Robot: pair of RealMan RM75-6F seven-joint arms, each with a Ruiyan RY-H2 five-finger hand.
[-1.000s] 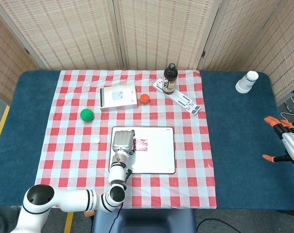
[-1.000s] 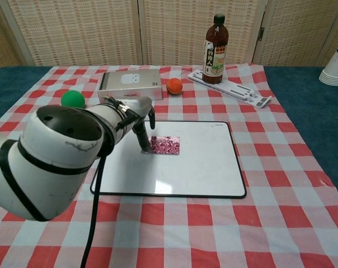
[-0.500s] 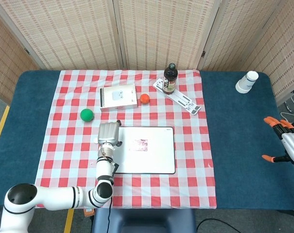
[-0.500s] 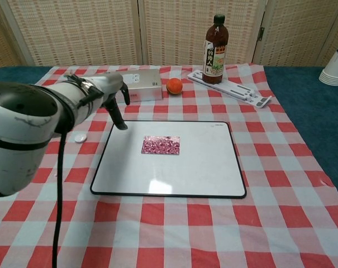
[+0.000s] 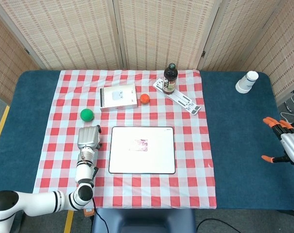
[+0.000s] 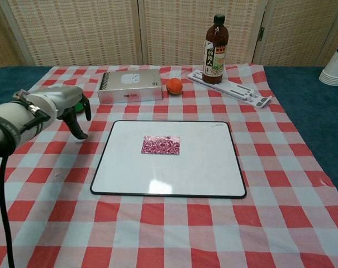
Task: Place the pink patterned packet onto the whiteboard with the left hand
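One packet [image 6: 161, 144] lies on one whiteboard [image 6: 208, 173], well right of the left robot hand [image 6: 68, 106], which holds nothing, fingers loosely apart.

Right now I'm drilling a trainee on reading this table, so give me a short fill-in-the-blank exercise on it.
1. The pink patterned packet lies on the ____.
2. The left hand holds ____.
3. The ball beside the grey box and nearest the bottle is ____.
4. The white cup sits on the ____ cloth.

Missing words: whiteboard; nothing; orange; blue
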